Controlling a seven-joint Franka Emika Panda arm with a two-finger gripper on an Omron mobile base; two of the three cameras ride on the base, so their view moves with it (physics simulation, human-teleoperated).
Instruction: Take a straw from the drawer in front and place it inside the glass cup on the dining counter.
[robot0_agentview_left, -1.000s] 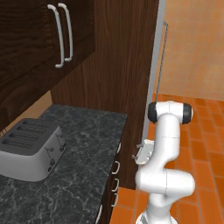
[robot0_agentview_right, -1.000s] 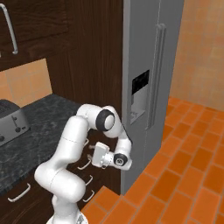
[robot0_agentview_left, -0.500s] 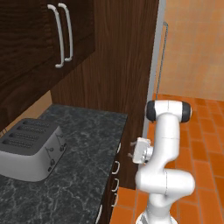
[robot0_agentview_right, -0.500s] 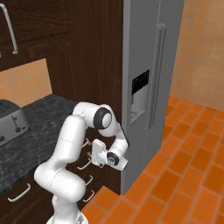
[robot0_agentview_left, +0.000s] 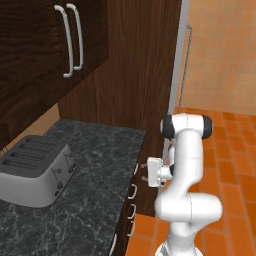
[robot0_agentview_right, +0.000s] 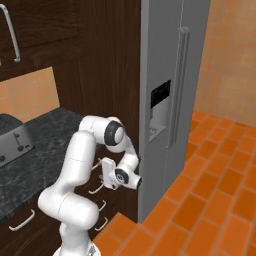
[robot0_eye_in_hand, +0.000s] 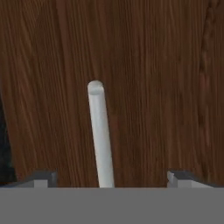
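My gripper (robot0_agentview_left: 144, 171) (robot0_agentview_right: 103, 168) stands open, level with the top drawer (robot0_eye_in_hand: 153, 87) under the black counter and pointing at its dark wood front. In the hand view the drawer's silver handle (robot0_eye_in_hand: 99, 135) runs up between my two fingertips (robot0_eye_in_hand: 42, 177), close in, and neither finger touches it. The drawer is shut, so the straw is hidden. The glass cup and the dining counter are out of view.
A grey toaster (robot0_agentview_left: 35, 170) sits on the black speckled counter (robot0_agentview_left: 100, 160). More drawer handles (robot0_agentview_right: 101, 205) line the front below. A tall grey fridge (robot0_agentview_right: 170, 100) stands just right of the drawers. Wall cabinets (robot0_agentview_left: 30, 45) hang above, and orange tiles (robot0_agentview_right: 210, 200) cover the floor.
The hand has crept a little closer to the drawer front, and its jaws have stayed open.
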